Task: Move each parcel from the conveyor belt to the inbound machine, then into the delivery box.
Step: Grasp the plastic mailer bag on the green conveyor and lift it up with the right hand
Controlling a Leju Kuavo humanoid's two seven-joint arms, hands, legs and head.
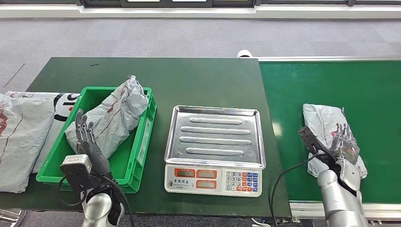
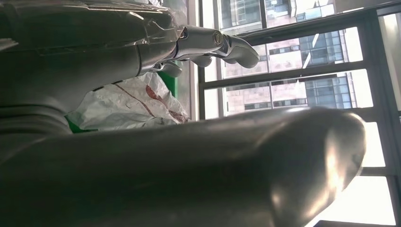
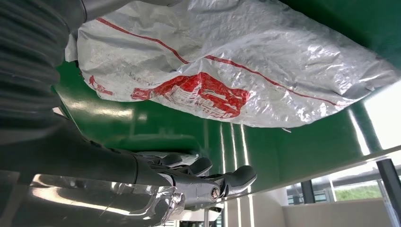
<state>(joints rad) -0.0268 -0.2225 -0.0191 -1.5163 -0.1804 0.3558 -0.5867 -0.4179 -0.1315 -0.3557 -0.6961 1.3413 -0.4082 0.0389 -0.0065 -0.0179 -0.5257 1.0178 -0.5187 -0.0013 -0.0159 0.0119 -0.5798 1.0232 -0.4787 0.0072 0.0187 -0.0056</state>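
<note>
On the green conveyor belt at the right lies a grey plastic parcel with red print. My right hand hovers over its near end, fingers spread and holding nothing; the right wrist view shows the fingers stretched out, apart from the bag. The inbound machine, a scale with a bare steel tray, stands mid-table. A green delivery box at the left holds another grey parcel. My left hand stands at the box's near left corner, fingers straight up and empty.
More grey parcels lie on the table's far left, beside the box. The dark green table stretches behind the scale. The scale's keypad and displays face the front edge. Cables hang from both wrists.
</note>
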